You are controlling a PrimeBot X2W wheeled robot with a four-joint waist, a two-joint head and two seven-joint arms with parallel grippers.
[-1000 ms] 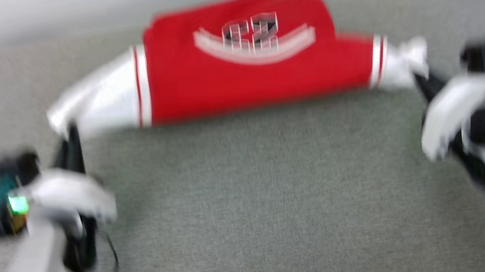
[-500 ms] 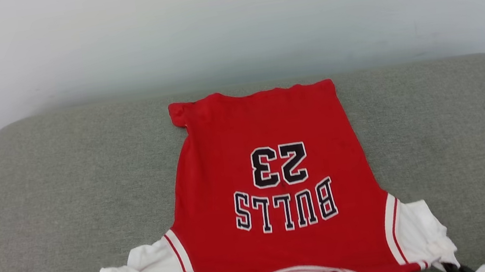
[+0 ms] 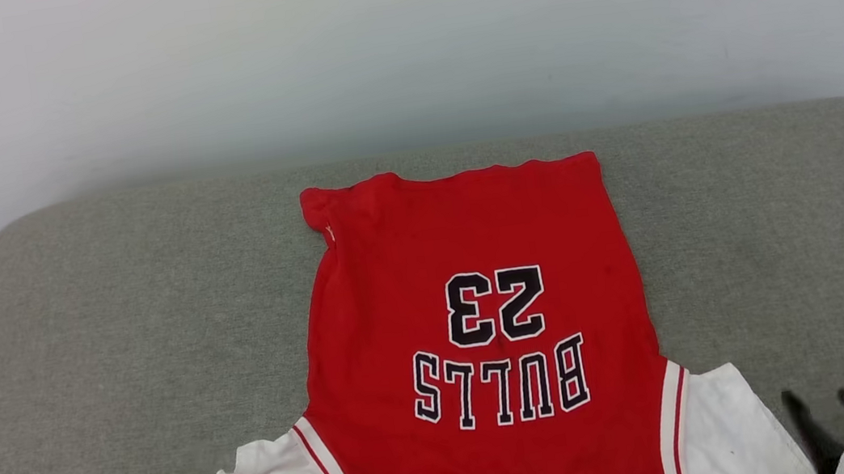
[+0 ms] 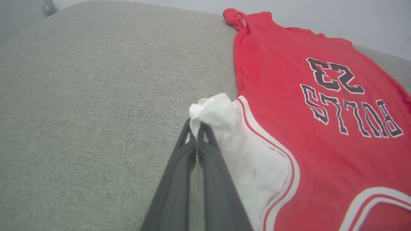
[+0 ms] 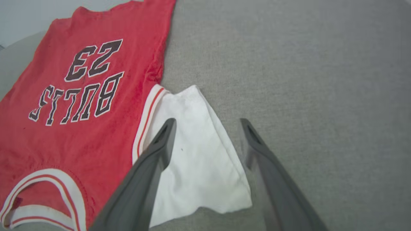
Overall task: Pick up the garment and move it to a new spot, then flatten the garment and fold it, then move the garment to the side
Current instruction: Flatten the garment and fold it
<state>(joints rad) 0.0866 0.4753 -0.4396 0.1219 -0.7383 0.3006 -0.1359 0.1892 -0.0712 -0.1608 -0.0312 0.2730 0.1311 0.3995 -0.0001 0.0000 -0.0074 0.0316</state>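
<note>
Garment point(image 3: 474, 320) lies flat on the cushion point(image 3: 116, 326), hem near its far edge. My left gripper point(image 4: 196, 128) is clamped on one white sleeve point(image 4: 213, 107); my right gripper point(image 5: 208, 123) gapes over the other. Flattening looks done; next, keep the left's hold and fold that sleeve in.

Garment point(image 3: 464, 248) on cushion point(image 3: 119, 350), wall point(image 3: 395, 28) behind; left gripper point(image 4: 192, 126) at left sleeve point(image 4: 247, 157); right gripper point(image 5: 208, 123) seemingly over right sleeve point(image 5: 196, 160).

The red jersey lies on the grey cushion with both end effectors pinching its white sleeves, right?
Not both. The right wrist view shows the right end effector open, gripping nothing. The left end effector does pinch a white sleeve, and the jersey lies on the grey cushion.
</note>
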